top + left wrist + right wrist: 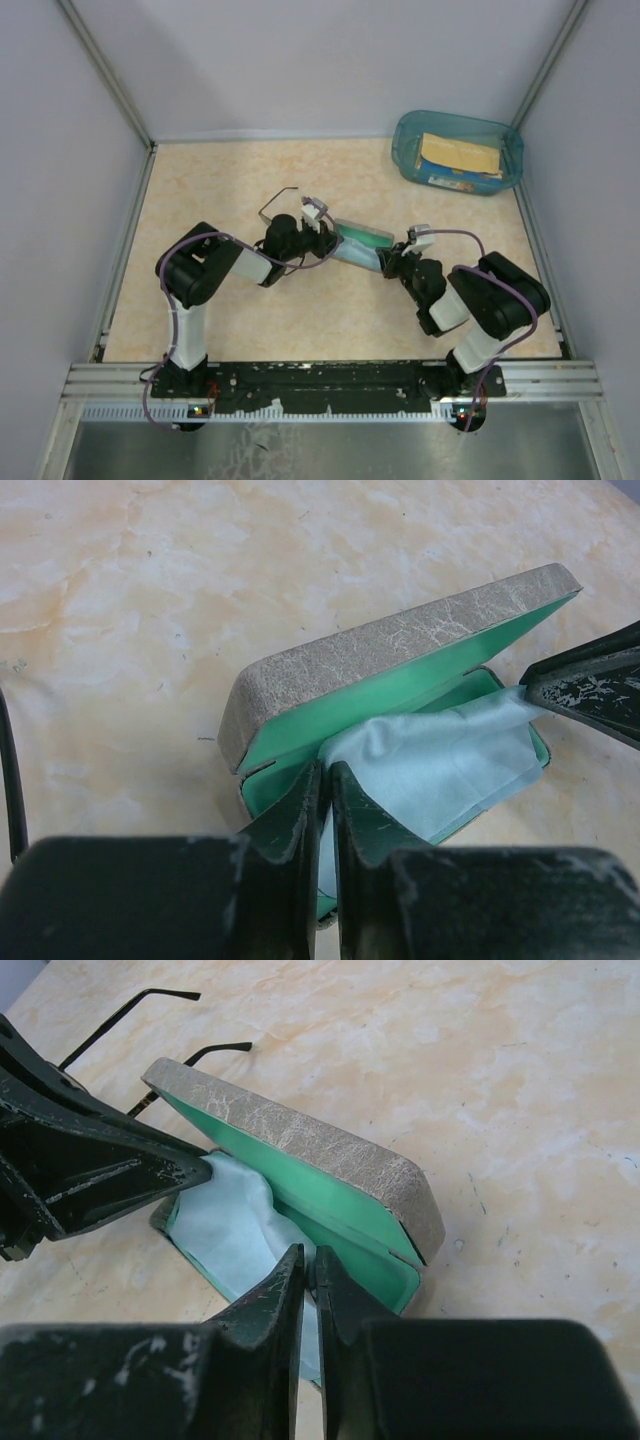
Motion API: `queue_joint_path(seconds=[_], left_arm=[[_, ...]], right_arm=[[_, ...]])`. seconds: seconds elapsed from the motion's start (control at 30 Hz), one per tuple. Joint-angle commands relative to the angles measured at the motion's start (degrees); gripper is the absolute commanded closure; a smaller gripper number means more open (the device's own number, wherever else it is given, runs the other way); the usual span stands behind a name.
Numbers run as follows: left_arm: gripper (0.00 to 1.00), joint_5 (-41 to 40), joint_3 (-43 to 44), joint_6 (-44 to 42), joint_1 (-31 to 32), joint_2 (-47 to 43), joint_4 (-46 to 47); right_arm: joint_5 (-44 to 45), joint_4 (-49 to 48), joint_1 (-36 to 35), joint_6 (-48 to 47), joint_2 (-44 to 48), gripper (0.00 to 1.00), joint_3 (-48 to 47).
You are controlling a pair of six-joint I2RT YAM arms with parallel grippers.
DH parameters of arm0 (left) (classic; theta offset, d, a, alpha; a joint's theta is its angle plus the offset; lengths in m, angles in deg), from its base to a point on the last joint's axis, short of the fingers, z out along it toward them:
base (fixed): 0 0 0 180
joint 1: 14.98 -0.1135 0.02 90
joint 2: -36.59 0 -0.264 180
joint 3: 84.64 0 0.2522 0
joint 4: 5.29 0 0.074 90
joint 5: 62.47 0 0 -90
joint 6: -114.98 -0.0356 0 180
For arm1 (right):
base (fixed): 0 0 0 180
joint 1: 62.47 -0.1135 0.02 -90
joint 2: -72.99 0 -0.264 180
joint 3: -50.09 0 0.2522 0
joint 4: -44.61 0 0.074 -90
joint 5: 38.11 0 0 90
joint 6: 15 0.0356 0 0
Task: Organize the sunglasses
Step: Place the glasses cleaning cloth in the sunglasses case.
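Centre of the counter (200, 180): grey case (355, 240), lid propped half open, green lining showing, pale blue cloth (440, 760) bunched inside. Just past the case's left end, toward the far edge: sunglasses (278, 202), lying on the bare surface with temples unfolded, thin dark arms pointing toward the far right, one running close by the lid corner; touching it or not, cannot tell. Far right corner: blue bin (402, 150) with a yellow packet (460, 155) in it, well apart from everything else.

Left end effector (323, 775) at the case's left end, fingers (290, 825) all but pressed together, only a thin slit between them, edge of the cloth caught there. Right end effector (308, 1260) at the opposite end, likewise nearly closed, pinching the other edge of the cloth. Cloth spanning from one to the other over the open tray of the case, raised lid right alongside both sets of fingertips.

Bare counter toward the left, near and far edges. Plain walls (300, 60) rising along the left, far and right edges. Arm bases on a rail (330, 378) at the near edge.
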Motion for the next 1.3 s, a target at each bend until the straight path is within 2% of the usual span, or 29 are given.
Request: queue_joint_path(seconds=[0.0, 0.27, 0.53, 0.63, 0.9, 1.1, 1.2, 1.27], left_arm=[[0.85, 1.0, 1.0, 0.0, -0.3, 0.2, 0.1], [0.76, 0.6, 0.8, -0.2, -0.2, -0.6, -0.1], [0.7, -1.1, -0.5, -0.1, -0.3, -2.4, -0.2], [0.63, -3.0, -2.2, 0.3, -0.3, -4.2, 0.2], [0.49, -7.3, -6.1, 1.4, -0.2, -10.6, -1.0], [0.43, -9.3, -8.8, 2.6, -0.3, -13.9, -1.5], [0.36, -10.6, -10.6, 3.5, -0.3, -16.2, -1.8], [0.21, -11.5, -12.1, 4.1, -0.2, -18.3, -1.6]], right_arm=[[1.5, -2.4, 0.6, -0.2, 0.1, 0.9, -1.8], [2.0, -2.1, 0.7, -0.1, 0.8, 0.89, -1.7], [2.9, -1.0, 0.8, -0.4, 3.3, 0.78, -0.9], [3.0, 0.7, 0.8, -0.6, 5.4, 0.74, -0.7], [1.5, 5.6, 0.8, -0.5, 11.2, 0.73, -0.3], [-0.3, 9.4, 0.8, 0.0, 14.7, 0.7, 0.0], [-1.3, 12.6, 0.8, 0.1, 17.3, 0.64, 0.0], [-1.8, 16.4, 0.8, 0.4, 20.0, 0.5, -0.3]])
